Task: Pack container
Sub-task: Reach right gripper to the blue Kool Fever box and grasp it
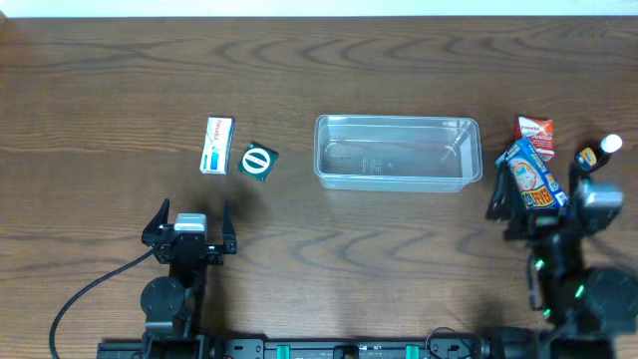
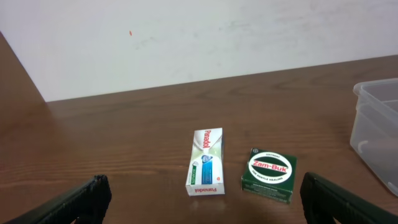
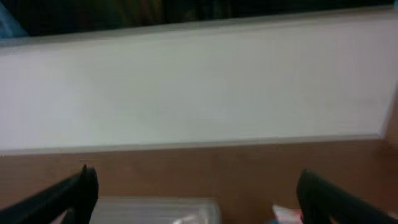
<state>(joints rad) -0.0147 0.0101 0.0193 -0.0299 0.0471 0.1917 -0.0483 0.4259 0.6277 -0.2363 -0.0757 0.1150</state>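
Note:
The clear plastic container stands in the middle of the table with nothing in it. Its corner shows at the right edge of the left wrist view and low in the right wrist view. A white Panadol box and a green Zam-Buk box lie to the container's left. My left gripper is open and empty, short of both boxes. My right gripper is open and empty. It sits right of the container, next to a blue packet.
A red box and a dark bottle with a white cap stand at the right, beside the blue packet. A pale wall runs behind the table's far edge. The left arm's cable trails over the front left.

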